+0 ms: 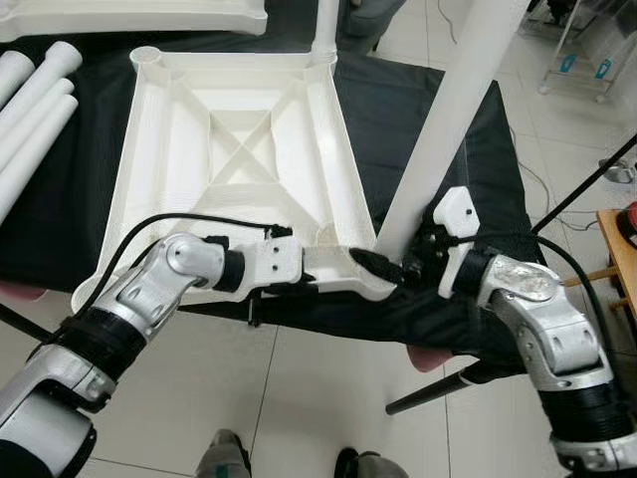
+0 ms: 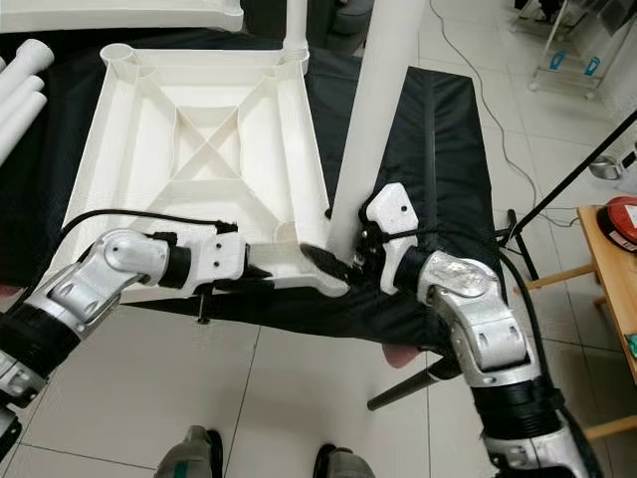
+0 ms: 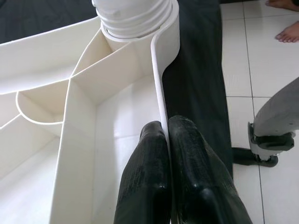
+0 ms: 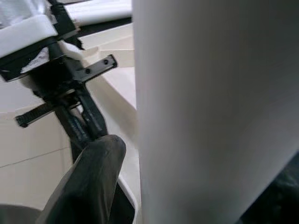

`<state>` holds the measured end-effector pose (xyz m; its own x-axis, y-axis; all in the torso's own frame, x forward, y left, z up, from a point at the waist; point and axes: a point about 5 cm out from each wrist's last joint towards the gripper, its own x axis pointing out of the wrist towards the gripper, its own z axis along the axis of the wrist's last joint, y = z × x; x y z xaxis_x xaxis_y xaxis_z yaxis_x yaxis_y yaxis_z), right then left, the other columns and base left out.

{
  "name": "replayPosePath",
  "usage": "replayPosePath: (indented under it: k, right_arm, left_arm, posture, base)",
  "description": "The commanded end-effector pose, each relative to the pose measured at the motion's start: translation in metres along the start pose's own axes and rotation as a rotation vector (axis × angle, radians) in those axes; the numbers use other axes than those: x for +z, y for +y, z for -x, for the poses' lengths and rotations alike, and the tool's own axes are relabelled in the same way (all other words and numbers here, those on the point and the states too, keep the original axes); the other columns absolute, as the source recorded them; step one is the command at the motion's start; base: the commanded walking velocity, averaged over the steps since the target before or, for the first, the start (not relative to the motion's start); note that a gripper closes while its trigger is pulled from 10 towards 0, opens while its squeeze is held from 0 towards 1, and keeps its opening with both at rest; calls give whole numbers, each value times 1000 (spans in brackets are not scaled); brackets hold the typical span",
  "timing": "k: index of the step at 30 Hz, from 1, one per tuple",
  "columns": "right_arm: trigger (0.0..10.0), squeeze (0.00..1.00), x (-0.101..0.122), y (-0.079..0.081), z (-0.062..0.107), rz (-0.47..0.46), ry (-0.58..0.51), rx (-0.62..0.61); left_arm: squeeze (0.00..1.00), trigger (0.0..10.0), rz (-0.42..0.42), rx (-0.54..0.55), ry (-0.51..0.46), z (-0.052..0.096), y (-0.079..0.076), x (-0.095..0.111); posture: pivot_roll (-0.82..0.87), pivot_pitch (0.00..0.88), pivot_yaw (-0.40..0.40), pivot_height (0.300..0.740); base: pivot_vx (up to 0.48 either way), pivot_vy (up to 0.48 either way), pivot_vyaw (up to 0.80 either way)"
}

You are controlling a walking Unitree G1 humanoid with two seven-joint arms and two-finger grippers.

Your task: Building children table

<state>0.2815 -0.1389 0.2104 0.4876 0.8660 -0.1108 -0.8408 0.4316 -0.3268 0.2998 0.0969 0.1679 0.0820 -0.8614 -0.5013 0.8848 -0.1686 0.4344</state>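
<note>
The white plastic tabletop (image 1: 244, 149) lies upside down on a black cloth (image 1: 438, 129), its underside showing smooth, thin ribs that cross in an X inside a raised rim, with round sockets at the corners. The left gripper (image 3: 167, 140) pinches the thin rim wall at the tabletop's near edge, one ridged black finger on each side of the wall and pressed tight against it. Just ahead of those fingers a threaded white socket (image 3: 135, 16) sits in the corner. A long, smooth white tube leg (image 1: 448, 110) stands tilted in that near-right corner, rising away past the frame top. The right gripper (image 1: 413, 261) is at the base of this leg, its fingers (image 4: 88, 177) touching the tube; whether they clamp it cannot be told. Another leg (image 1: 324, 30) stands upright in the far-right corner, and the far-left socket (image 1: 145, 58) is open. Beyond the left gripper, more white tubes (image 1: 35, 100) lie side by side on the cloth. The floor (image 1: 299, 398) is pale glossy tile; a wooden stand (image 1: 617, 259) is off to the right gripper's side, and a bare foot (image 3: 289, 32) shows on the tile.
</note>
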Motion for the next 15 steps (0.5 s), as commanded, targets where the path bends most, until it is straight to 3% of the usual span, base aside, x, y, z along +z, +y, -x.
replayPosePath:
  k: [1, 2, 3, 7, 10, 12, 15]
  right_arm:
    - [10000, 0, -8, 16, -16, -38, 17, 123]
    - [10000, 0, -9, 18, -18, -51, 15, 138]
    - [0, 0, -11, 20, -23, -66, 12, 128]
    - [0, 0, -22, 18, -35, -87, 39, 21]
    - [0, 0, -39, 5, -44, -106, 131, -253]
    - [0, 0, -43, 1, -44, -115, 152, -320]
    - [0, 0, -60, -11, -37, -174, 248, -673]
  left_arm:
    - [0, 10000, -106, -436, -87, -23, -34, 19]
    - [0, 10000, -105, -432, -90, -22, -35, 20]
    - [0, 10000, -104, -423, -92, -23, -34, 21]
    - [0, 10000, -104, -398, -96, -24, -30, 23]
    - [0, 10000, -109, -366, -105, -27, -23, 26]
    - [0, 10000, -110, -358, -107, -28, -21, 27]
    - [0, 10000, -119, -320, -126, -34, -11, 34]
  posture:
    - [182, 175, -66, 740]
    - [182, 175, -66, 740]
    - [186, 173, -69, 740]
    - [186, 173, -69, 740]
    - [184, 171, -72, 740]
    - [184, 171, -72, 740]
    - [177, 168, -74, 740]
  base:
    - [0, 0, 0]
    - [0, 0, 0]
    - [0, 0, 0]
    - [0, 0, 0]
    - [0, 0, 0]
    - [0, 0, 0]
    - [0, 0, 0]
